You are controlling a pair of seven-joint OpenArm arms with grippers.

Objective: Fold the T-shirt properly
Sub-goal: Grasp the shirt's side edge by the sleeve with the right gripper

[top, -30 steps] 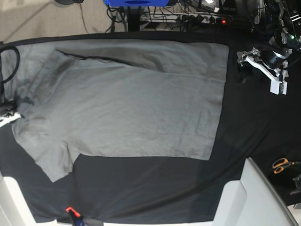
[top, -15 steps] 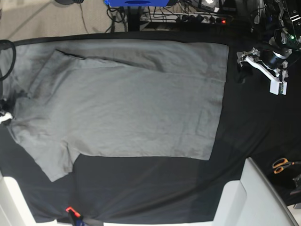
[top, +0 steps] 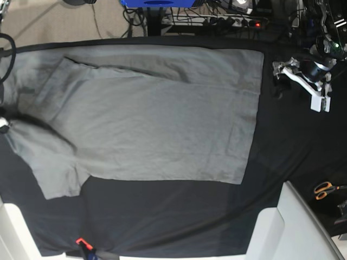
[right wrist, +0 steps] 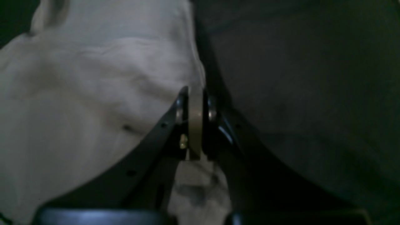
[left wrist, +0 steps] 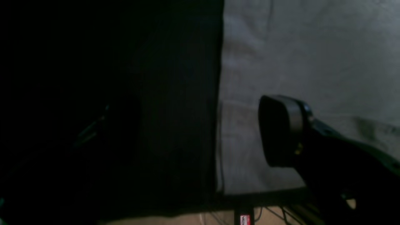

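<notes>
T-shirt (top: 152, 114): spread flat over most of the black table cover (top: 179, 216), hem toward the base view's right, collar end at its left edge.
Right gripper (right wrist: 195, 97): at the far left edge of the base view, barely in frame; in its wrist view the two fingers are pressed together on a bunched edge of the T-shirt, a thin strip of cloth pinched between the pads.
Cloth at the right gripper: pale grey fabric lies to the left of the closed fingers in the wrist view, dark cover to their right; a small wad of cloth shows below the fingertips.
Left gripper (top: 303, 81): above the dark cover just beyond the shirt's hem, near the table's far right corner; fingers spread wide, holding nothing.
Left finger (left wrist: 281, 131): a rounded black pad seen over the grey cloth near the hem in its wrist view; whether it touches the cloth I cannot tell.
Material: soft grey knit, faint creases across the body; a fold line runs along the far edge, and one short sleeve (top: 57, 181) sticks out toward the near left.
Around: orange-handled scissors (top: 325, 189) on the cover at the right, well apart from the shirt; a white panel (top: 293, 227) at the near right corner; cables and a power strip (top: 233, 21) on the floor beyond the table.
</notes>
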